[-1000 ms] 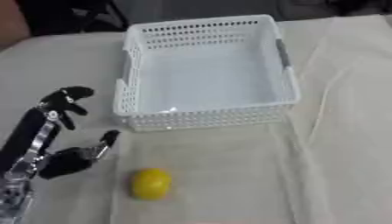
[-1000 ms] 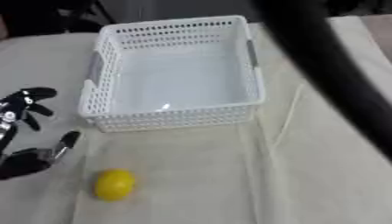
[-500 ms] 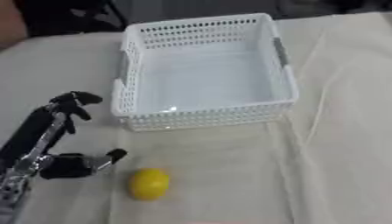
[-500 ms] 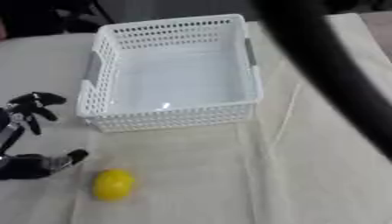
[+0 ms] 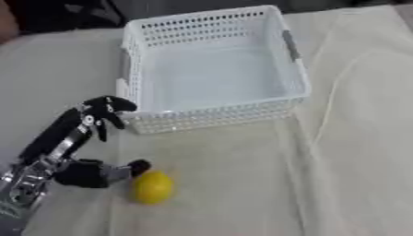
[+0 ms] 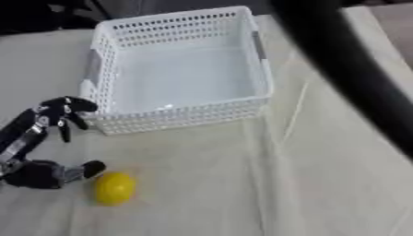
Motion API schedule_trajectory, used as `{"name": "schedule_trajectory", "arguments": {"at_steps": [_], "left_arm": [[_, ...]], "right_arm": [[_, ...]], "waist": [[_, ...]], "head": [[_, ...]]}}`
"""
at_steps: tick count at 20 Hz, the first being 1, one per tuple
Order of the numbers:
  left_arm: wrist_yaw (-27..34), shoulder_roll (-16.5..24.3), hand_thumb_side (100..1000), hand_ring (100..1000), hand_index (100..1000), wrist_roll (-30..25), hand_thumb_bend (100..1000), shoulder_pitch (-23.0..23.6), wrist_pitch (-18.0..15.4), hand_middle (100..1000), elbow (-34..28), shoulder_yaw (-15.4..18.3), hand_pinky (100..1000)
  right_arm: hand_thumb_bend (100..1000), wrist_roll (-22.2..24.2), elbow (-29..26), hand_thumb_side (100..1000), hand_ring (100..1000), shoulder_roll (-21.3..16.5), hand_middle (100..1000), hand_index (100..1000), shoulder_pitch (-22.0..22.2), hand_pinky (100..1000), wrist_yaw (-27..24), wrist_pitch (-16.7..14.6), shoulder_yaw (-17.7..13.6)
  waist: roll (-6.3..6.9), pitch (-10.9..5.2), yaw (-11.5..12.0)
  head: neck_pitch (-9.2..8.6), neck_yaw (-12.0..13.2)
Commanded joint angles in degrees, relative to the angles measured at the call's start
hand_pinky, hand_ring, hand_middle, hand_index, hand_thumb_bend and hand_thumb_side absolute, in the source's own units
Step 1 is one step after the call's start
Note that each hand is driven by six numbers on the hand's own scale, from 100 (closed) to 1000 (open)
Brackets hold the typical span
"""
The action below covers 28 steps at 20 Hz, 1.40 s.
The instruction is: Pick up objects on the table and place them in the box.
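A yellow round fruit [image 5: 151, 186] lies on the cream cloth, in front of the white perforated basket [image 5: 214, 115], which holds nothing visible. My left hand [image 5: 56, 147] is on the fruit's left. It is open: its fingers [image 5: 105, 108] reach up toward the basket's front left corner, and its thumb [image 5: 138, 166] points at the fruit's upper left, touching it or nearly so. The right hand does not show; only a dark blurred arm [image 6: 355, 78] crosses the right eye view.
The cream cloth [image 5: 339, 175] covers the table, with creases running down the right side. Dark shapes stand beyond the far edge, behind the basket.
My left hand has moved closer to the fruit and its thumb has swung right, from short of the fruit to right beside it. The fruit and the basket have stayed put.
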Motion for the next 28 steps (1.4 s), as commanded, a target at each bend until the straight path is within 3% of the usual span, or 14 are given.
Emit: {"name": "schedule_trajectory", "arguments": {"at_steps": [1,4,5,11,18,23,28], "left_arm": [[1.3,1.5,620,605,842,-1.0,476,-0.8,0.0,775,-1.3,-0.3,356],[2.1,1.1,648,604,842,-1.5,450,-0.2,0.6,776,-0.9,-0.7,353],[2.3,1.0,663,602,842,-1.7,396,0.1,0.9,776,-0.7,-0.8,351],[1.2,1.4,634,607,842,-2.3,417,0.6,2.2,777,0.1,-1.1,360],[1.5,9.4,608,611,839,-1.0,467,-0.4,1.4,773,0.4,-1.4,377],[6.3,15.0,635,604,834,-2.6,461,-1.4,1.6,767,0.3,-4.7,376],[11.5,15.7,633,592,824,-3.2,455,-2.4,2.4,761,-0.1,-6.9,357]], "right_arm": [[100,1.5,-0.9,880,568,-1.2,667,717,1.2,459,1.3,0.2,-0.3],[100,2.8,-2.1,880,568,-1.7,666,717,1.6,459,3.0,0.8,-0.5],[100,3.1,-2.6,881,566,-1.8,663,716,1.6,457,3.4,0.9,-0.7],[100,4.5,-4.5,881,566,-2.5,663,716,2.2,457,4.6,1.2,-1.7],[100,4.3,-4.1,880,566,-2.5,664,716,2.7,457,4.3,1.5,-1.9],[100,3.8,-3.5,879,567,-2.7,665,716,2.9,457,3.7,1.4,-1.8],[100,3.3,-3.0,879,567,-2.7,665,716,3.1,457,3.4,1.4,-1.5]], "waist": [[-0.42,-1.76,0.1],[-0.67,-2.43,0.1],[-0.74,-2.54,0.1],[-1.12,-3.10,0.0],[-0.95,-3.50,0.6],[-0.53,-3.73,1.0],[-0.33,-3.83,1.5]], "head": [[1.01,-0.5],[1.80,-0.7],[2.07,-0.8],[3.60,-0.9],[4.31,-1.2],[5.50,-2.0],[6.57,-2.5]]}}
